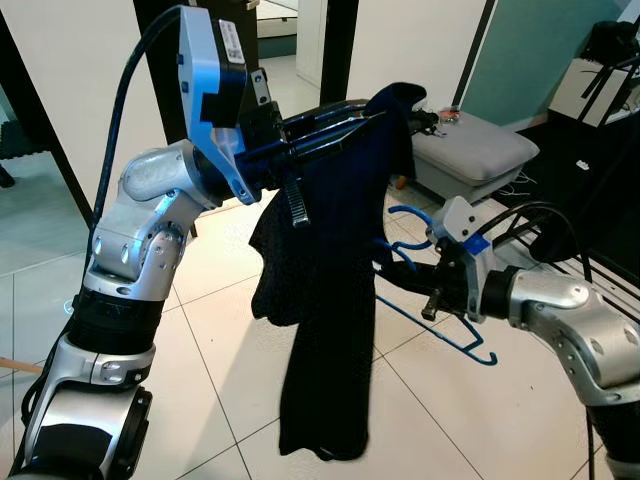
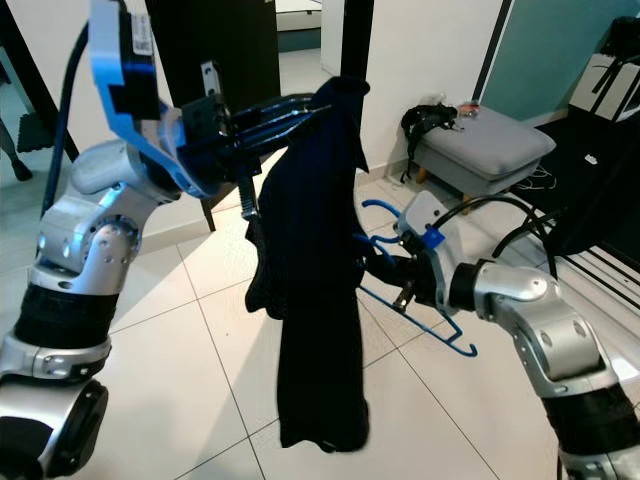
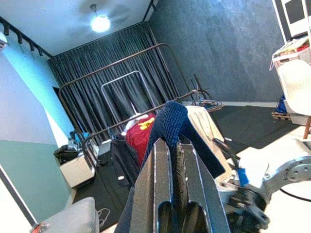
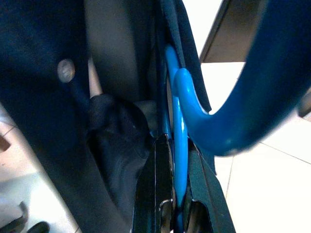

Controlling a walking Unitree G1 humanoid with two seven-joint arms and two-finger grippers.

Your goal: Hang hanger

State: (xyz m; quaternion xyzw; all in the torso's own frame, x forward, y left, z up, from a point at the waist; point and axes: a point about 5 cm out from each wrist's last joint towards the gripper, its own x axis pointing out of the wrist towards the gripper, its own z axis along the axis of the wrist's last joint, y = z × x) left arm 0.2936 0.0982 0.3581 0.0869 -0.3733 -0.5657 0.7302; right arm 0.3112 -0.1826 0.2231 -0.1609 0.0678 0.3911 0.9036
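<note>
Pale square tiles with dark grout cover the floor (image 1: 200, 300). At 1 o'clock a grey padded stool (image 1: 470, 150) stands on short wooden legs against a white wall (image 1: 410, 40), with a black heap lying on it. A teal wall (image 1: 540, 50) runs toward 2 o'clock. At 12 o'clock a bright doorway (image 1: 290, 40) opens between black frames. In the left wrist view, dark curtains (image 3: 121, 77) hang behind a metal clothes rail (image 3: 141, 82), and a round ceiling lamp (image 3: 99, 22) glows.

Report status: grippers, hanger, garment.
Left gripper raised, shut on dark garment. Right gripper shut on blue hanger, beside garment. Hanger not yet hung.
</note>
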